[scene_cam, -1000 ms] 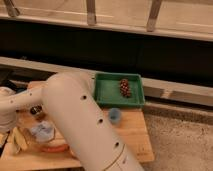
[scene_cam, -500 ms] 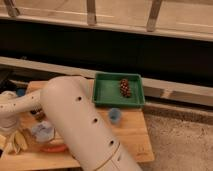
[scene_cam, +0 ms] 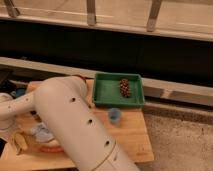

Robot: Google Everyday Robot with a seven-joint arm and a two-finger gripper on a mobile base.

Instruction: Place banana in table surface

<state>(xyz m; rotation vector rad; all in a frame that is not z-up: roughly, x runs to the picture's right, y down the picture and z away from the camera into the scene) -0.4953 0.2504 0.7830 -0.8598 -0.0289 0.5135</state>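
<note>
The banana (scene_cam: 20, 141), pale yellow with dark streaks, is at the front left corner of the wooden table surface (scene_cam: 131, 136). My gripper (scene_cam: 10, 130) is at the far left edge of the camera view, right beside and just above the banana. My thick white arm (scene_cam: 70, 115) crosses the table's left half and hides much of it. I cannot tell whether the banana rests on the wood or is still held.
A green tray (scene_cam: 106, 90) at the back of the table holds a dark brown clustered item (scene_cam: 124, 87). A small blue cup (scene_cam: 115, 116) stands in front of the tray. A pale blue crumpled item (scene_cam: 42, 132) and a red-orange elongated item (scene_cam: 50, 148) lie near the banana.
My arm's elbow has shifted a little to the left. The banana stays at about the same spot at the table's front left.
</note>
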